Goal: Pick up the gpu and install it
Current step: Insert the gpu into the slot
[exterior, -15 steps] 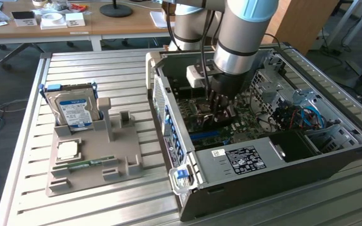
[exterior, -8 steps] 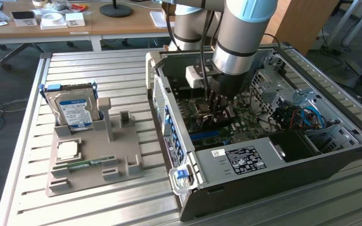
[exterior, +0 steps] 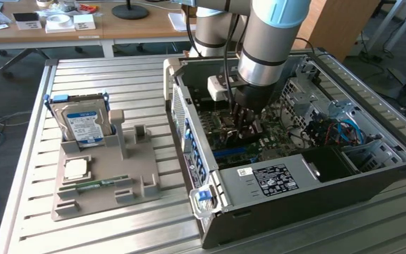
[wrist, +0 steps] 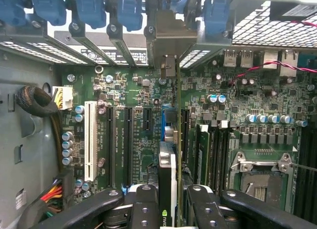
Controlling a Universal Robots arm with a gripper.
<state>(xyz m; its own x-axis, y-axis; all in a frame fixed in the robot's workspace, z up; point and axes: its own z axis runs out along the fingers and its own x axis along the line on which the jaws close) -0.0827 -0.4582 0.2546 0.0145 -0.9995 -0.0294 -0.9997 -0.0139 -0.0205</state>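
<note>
We've got a slatted metal desk in an office, with an open PC case on it. The claw pinches the gpu — thin, dark, edge-on.

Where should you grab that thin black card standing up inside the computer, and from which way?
Pinch its two flat faces near the top edge, coming straight down from above. The card stands on edge over the green board, with its lower edge facing the slots, so the top edge is the free part. The hand grips it just that way.
</note>
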